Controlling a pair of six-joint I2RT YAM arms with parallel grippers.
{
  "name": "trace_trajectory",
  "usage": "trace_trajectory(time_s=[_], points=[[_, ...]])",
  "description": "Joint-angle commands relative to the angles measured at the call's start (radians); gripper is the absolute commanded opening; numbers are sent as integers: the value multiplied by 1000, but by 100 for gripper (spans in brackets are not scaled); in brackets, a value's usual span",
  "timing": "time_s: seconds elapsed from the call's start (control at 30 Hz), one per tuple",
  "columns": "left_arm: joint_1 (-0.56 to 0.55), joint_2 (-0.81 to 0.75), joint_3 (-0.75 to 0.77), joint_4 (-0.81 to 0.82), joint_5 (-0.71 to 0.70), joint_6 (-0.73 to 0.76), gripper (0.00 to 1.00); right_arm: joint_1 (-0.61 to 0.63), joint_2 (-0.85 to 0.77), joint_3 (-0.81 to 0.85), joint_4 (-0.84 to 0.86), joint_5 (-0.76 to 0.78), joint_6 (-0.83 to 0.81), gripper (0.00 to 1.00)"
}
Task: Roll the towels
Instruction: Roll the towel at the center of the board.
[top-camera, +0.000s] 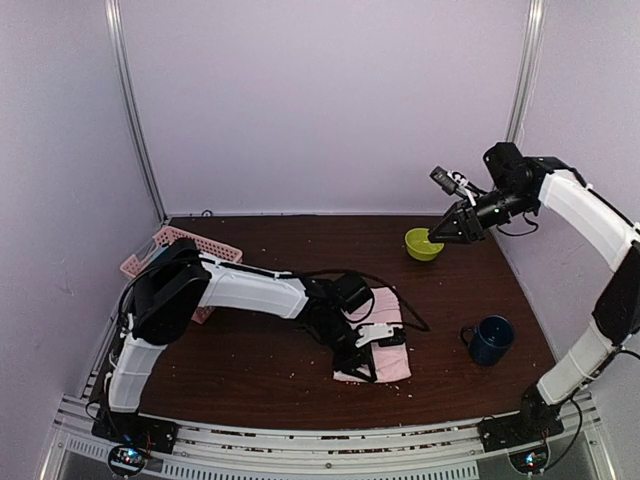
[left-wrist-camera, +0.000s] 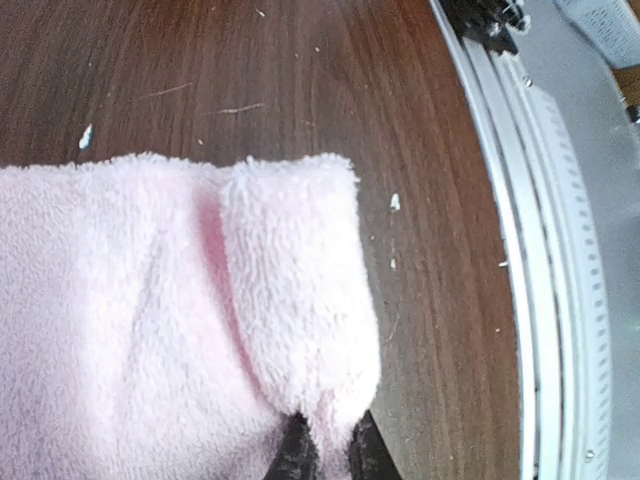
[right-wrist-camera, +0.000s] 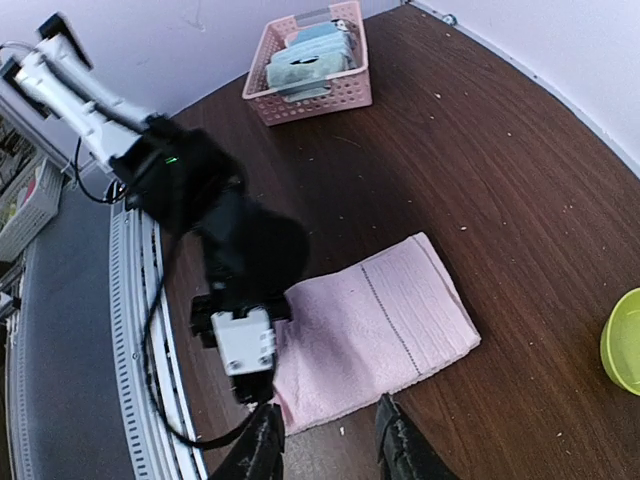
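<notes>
Item: pink towel (top-camera: 388, 308). Lies flat on the dark wooden table (top-camera: 260, 360), near the middle and toward the near edge. It is spread in a rough rectangle with a stitched line across it. In the left wrist view, one corner is turned up and over onto the rest of the cloth, making a short soft fold beside the metal rail (left-wrist-camera: 540, 300).

Item: left gripper (left-wrist-camera: 332, 452). Reaches low over the towel's near end, fingers pressed together on the folded corner, with cloth pinched between the tips.

Item: right gripper (right-wrist-camera: 330, 450). Held high above the far right of the table, to the near side of the green bowl (top-camera: 423, 245), fingers apart with nothing between them.

Item: pink basket (top-camera: 215, 245). Sits at the far left of the table, well apart from the towel, and holds blue-grey towels (right-wrist-camera: 305, 55).

Item: blue mug (top-camera: 492, 340). Stands upright at the right, near the towel but not touching it, handle pointing left.
</notes>
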Motion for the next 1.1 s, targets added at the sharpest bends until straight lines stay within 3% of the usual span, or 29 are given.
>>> trace_trajectory(time_s=[0.0,0.13,0.4,0.47,0.53,0.7,0.87,1.07], points=[[41,159,47,-243,222,-91,9,28,-210,-158,17,-31,-125,34],[70,221,98,-259,348,-142,9,91,-337,-271,-58,27,-270,33],[87,274,145,-266,396,-198,9,483,-419,-496,52,320,-239,34],[91,277,145,-267,393,-207,9,581,-386,-555,116,409,-198,37],[93,277,142,-265,381,-211,9,668,-359,-634,298,576,-93,39],[95,279,130,-237,382,-228,10,793,-221,-741,601,836,-13,43],[97,275,123,-236,372,-224,13,826,-106,-738,727,871,4,44],[98,266,119,-236,364,-219,14,838,-35,-734,712,800,-23,44]])
